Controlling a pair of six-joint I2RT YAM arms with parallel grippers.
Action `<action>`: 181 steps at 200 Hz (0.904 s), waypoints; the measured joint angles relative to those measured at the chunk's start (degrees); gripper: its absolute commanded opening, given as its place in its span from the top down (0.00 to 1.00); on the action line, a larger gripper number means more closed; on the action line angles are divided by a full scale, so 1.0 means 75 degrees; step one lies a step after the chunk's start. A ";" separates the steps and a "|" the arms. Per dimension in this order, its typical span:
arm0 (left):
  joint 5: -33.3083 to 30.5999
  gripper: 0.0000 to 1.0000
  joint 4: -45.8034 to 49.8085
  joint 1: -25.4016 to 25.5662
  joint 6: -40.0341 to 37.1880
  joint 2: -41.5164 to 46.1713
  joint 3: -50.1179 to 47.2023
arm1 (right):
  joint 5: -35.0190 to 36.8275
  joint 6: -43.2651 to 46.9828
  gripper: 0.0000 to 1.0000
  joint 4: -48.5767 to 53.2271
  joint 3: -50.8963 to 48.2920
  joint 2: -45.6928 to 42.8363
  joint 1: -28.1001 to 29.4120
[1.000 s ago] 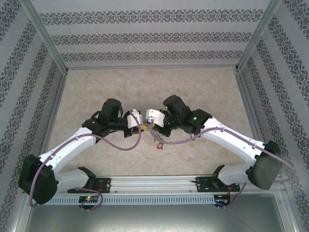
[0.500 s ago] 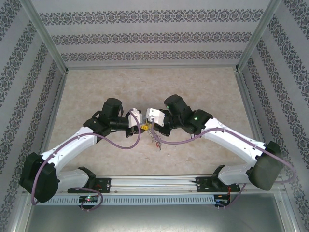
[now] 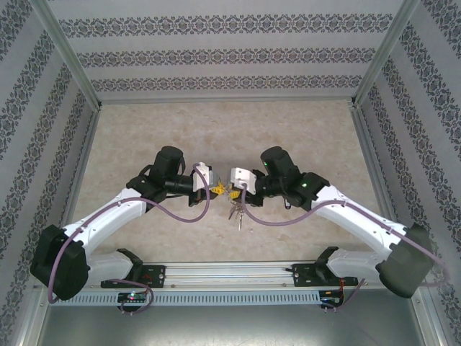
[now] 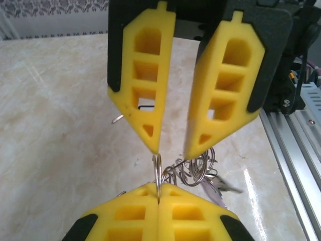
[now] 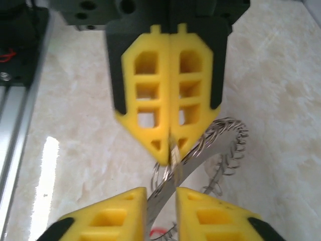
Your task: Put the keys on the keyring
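From above, the left gripper point(image 3: 215, 188) and the right gripper point(image 3: 230, 190) meet tip to tip over the table point(image 3: 144, 137). A bunch of keys point(image 3: 237, 213) dangles just below their fingertips.

In the left wrist view, the left gripper's own fingers point(image 4: 125, 216) are pressed together. They are clamped on a thin silvery loop seen edge-on, which I take to be the keyring point(image 4: 158, 173), though it could be a smaller ring of the bunch. Opposite them the right gripper's fingers stand apart. One tip is almost on top of that loop, and the other is just above the tangle of small rings point(image 4: 196, 168) beside it.

In the right wrist view, the right gripper's own fingers point(image 5: 210, 213) are also apart, and the keyring's flat band runs up between them. As far as I can tell it touches neither. Past the left gripper's shut tips it curves away, fringed with little loops. A red bit point(image 5: 159, 232) shows low between the right fingers.

This looks like a regrasp, with the left gripper steadying the ring while the right gripper takes a new hold. To do it well:
- The left clamp should stay firm.
- The right fingers should close slowly and squarely on the bare band, close to the left tips so the ring cannot swivel.
- The fringe and the hanging keys should be kept out from between the pads.
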State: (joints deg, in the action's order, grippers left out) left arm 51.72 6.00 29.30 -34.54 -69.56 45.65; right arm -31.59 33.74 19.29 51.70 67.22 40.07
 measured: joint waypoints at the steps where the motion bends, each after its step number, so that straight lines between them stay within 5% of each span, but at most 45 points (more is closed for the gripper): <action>1: 0.0015 1.00 -0.0006 0.0000 -0.0009 0.0006 0.0000 | -0.0055 0.0023 0.72 -0.0015 -0.0035 -0.0029 -0.0032; 46: 0.0705 1.00 -0.0079 -0.0006 -0.0434 0.0184 0.0000 | -0.1944 0.0102 0.70 -0.0373 -0.0595 -0.0455 -0.1046; 88: 0.1157 1.00 -0.0052 -0.0006 -0.0755 0.0181 0.0032 | -0.3165 0.0099 0.69 -0.0831 -0.0641 -0.0195 -0.1215; 181: 0.1396 1.00 0.0289 -0.0009 -0.1189 0.0058 0.0315 | -0.3273 0.0510 0.80 -0.0816 -0.0210 0.0495 -0.0903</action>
State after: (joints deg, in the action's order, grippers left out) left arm 62.19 8.16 29.23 -43.46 -69.12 48.01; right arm -56.14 37.56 13.17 50.13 70.94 33.30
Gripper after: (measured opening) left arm 0.046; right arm 0.189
